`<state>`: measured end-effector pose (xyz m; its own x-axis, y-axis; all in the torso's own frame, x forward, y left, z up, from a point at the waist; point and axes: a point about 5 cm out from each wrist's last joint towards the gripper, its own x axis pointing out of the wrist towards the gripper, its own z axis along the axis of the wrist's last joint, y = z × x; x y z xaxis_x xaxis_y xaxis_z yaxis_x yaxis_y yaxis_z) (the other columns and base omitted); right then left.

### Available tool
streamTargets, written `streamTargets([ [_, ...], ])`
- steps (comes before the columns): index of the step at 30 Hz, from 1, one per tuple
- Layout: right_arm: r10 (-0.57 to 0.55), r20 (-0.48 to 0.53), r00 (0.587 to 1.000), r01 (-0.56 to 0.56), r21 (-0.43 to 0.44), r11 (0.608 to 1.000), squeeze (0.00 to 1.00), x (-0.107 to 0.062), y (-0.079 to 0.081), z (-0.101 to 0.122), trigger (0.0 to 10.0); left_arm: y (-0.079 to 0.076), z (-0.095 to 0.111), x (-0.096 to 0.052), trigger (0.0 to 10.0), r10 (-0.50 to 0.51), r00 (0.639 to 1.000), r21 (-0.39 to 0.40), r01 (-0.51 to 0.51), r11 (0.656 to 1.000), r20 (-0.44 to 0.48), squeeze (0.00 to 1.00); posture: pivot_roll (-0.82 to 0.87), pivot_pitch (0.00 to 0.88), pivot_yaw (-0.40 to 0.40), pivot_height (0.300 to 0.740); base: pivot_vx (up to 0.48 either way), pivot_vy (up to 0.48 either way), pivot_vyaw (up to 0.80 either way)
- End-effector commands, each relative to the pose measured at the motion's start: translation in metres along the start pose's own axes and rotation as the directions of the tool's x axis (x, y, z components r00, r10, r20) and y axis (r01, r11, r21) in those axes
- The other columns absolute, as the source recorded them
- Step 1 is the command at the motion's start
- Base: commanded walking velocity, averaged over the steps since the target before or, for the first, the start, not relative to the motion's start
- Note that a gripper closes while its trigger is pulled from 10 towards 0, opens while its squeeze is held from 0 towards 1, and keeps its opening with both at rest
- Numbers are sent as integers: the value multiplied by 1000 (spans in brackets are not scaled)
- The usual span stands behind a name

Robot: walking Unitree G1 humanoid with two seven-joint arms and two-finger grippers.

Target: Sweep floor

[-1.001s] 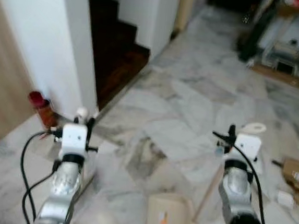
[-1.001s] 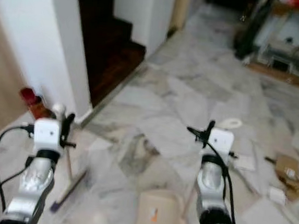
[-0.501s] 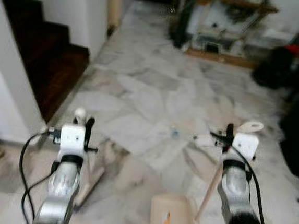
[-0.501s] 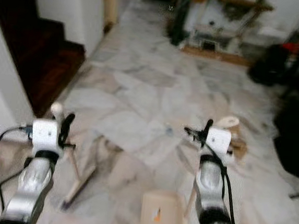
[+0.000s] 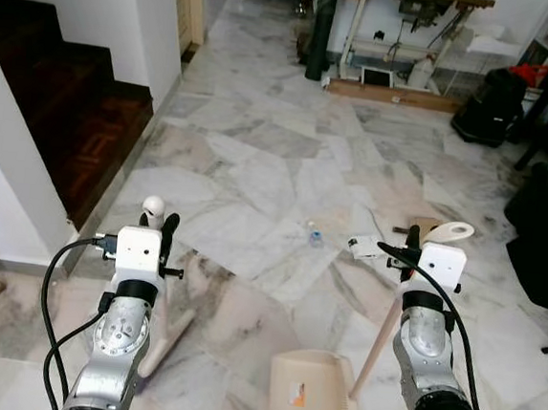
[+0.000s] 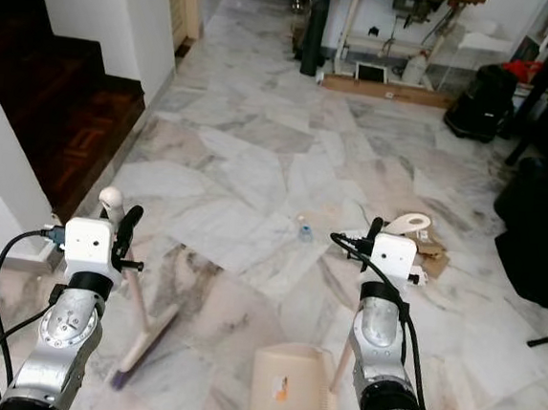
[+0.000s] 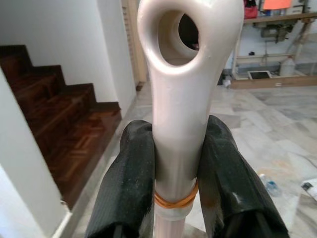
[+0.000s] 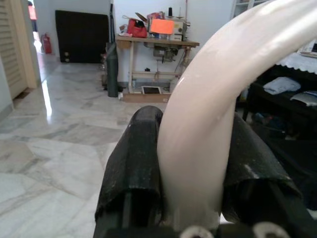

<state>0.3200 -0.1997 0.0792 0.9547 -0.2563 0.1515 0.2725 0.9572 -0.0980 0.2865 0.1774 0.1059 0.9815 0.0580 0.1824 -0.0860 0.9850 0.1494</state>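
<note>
Broom handle (image 7: 179, 99) clamped between left gripper (image 7: 179, 188) fingers, dustpan handle (image 8: 218, 109) clamped between right gripper (image 8: 198, 173) fingers, above marble floor (image 5: 258, 165) strewn with litter (image 6: 305, 233).

Both silver arms reach forward; left tool (image 7: 178, 163) and right tool (image 8: 193, 163) each clamped shut.

The floor (image 5: 288, 158) is polished marble, pale with grey and brown veining, glossy enough to mirror light, while the stairs (image 5: 67, 101) are dark varnished wood. The broom handle (image 7: 181, 94) and dustpan handle (image 8: 208, 134) are smooth, cream, glossy plastic, each between matt black, rubbery-looking fingers (image 7: 130, 183) that look dusty. Both arms (image 6: 377, 339) are brushed silvery metal.
</note>
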Motion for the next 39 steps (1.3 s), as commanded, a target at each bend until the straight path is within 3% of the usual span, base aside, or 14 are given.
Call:
streamTargets([
  [1,-3,40,999,3,-2,1000,0,6,-4,9,10000,-2,6,3,10000,-4,1000,-5,5,1000,29,0,97,0,-53,740,247,0,0],
  [39,36,34,999,-37,15,999,0,8,4,10,10000,0,7,3,10000,18,1000,-2,-18,1000,25,0,96,0,-57,740,311,0,0],
])
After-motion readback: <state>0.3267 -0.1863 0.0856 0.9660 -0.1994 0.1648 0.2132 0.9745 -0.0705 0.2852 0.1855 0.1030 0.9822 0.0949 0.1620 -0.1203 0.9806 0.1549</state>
